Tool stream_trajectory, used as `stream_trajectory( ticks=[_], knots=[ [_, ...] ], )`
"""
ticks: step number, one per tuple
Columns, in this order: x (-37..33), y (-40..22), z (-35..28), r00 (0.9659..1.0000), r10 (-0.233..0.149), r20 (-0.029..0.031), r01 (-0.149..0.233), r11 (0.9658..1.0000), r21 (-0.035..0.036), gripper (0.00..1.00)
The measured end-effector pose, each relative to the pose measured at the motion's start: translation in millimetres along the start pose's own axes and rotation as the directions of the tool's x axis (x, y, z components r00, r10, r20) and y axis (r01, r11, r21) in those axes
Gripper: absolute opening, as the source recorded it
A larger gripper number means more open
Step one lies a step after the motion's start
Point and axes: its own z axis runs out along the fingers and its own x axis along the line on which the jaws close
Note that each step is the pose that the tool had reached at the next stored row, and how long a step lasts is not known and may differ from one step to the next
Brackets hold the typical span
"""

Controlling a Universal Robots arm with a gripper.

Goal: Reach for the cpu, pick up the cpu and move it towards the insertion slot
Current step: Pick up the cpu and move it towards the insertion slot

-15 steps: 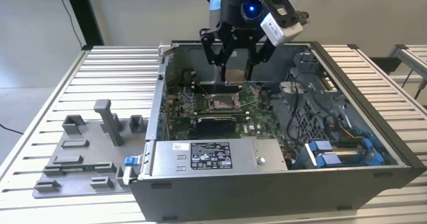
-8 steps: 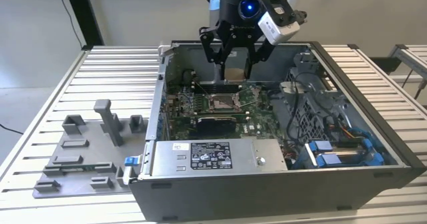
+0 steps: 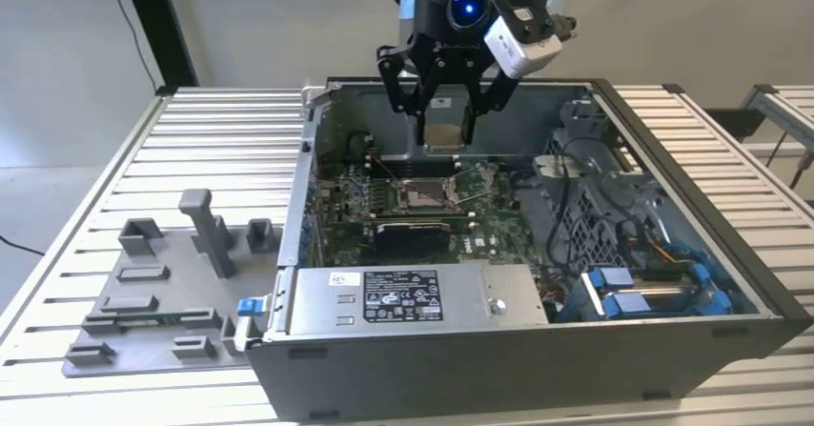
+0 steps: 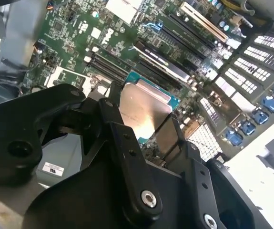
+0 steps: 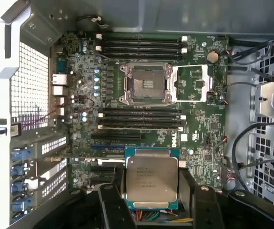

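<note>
In the exterior view, a black gripper [image 3: 444, 111] hangs above an open computer case [image 3: 712, 226] lying on a slatted metal table [image 3: 216, 150]. Its fingers are closed narrowly on the cpu [image 3: 444, 132], a small square chip held flat-on between them. The insertion slot [image 3: 421, 193] sits on the green circuit board [image 3: 490, 240] below the chip, apart from it. A grey plastic tray [image 3: 152, 293] rests on the table at the exterior view's left.

In the second wrist view, the gripper's black fingers [image 4: 122, 143] clamp the edges of the cpu [image 4: 144, 107], its silver top shining, above the board [image 4: 75, 28].

In the first wrist view, the cpu [image 5: 152, 178] is pinched between the two fingers [image 5: 109, 205]. The insertion slot [image 5: 144, 84] lies open on the board [image 5: 198, 138], well apart from the chip, with long black slots [image 5: 141, 119] between them.
</note>
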Motion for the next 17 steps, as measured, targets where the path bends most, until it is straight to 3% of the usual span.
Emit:
stream_trajectory(
  ticks=[17],
  knots=[
    [1.6,34.2,1.6,1.0000,0.007,0.0002,-0.007,1.0000,0.0001,0.00]
  ],
)
